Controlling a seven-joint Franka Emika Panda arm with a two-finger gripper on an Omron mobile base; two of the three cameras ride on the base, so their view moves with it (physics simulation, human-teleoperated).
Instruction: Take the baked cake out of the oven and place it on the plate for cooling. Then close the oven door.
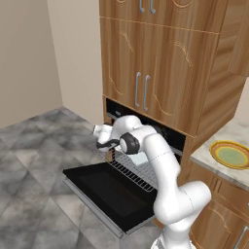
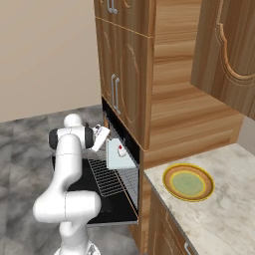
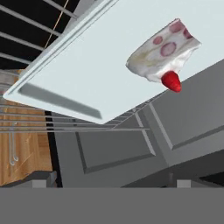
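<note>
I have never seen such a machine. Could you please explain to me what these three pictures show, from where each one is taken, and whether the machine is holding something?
The white machine is a robot arm in a simulated kitchen. Two pictures come from cameras behind it, on its left and right sides. The third comes from a camera on its hand, so it looks tilted. The black oven stands open, with the oven door folded down. Inside, a small white cake with a red topping sits on a pale tray on a wire rack. A yellow-rimmed plate waits on the counter. The gripper is open near the oven mouth and holds nothing.
</note>
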